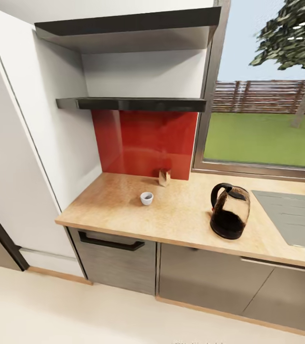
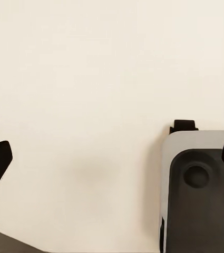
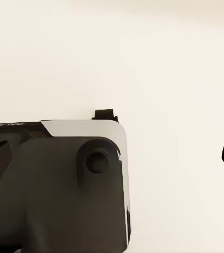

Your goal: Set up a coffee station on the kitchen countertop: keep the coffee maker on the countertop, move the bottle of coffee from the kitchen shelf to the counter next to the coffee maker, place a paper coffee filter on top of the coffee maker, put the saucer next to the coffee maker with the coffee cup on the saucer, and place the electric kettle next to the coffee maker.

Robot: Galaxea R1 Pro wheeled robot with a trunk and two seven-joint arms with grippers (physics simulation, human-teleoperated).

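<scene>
The kitchen countertop [image 1: 124, 210] runs in pale wood below a red backsplash. On it the electric kettle [image 1: 229, 210] stands upright to the right, clear glass with a black handle. The coffee cup [image 1: 146, 198] sits alone, small and white, left of the middle. A small tan object [image 1: 164, 177] stands against the backsplash; I cannot tell what it is. The coffee maker, bottle of coffee and saucer are out of view. My left gripper [image 2: 112, 163] is open over pale floor, nothing between its fingers. My right gripper [image 3: 112, 158] is open too, above the robot's dark base.
Two dark shelves [image 1: 133, 103] hang bare above the counter's left end. A tall white cabinet [image 1: 23, 143] bounds the left. A grey sink [image 1: 293, 215] is set in the counter at right, under a window [image 1: 267, 119]. Grey cabinet fronts [image 1: 119, 260] sit below.
</scene>
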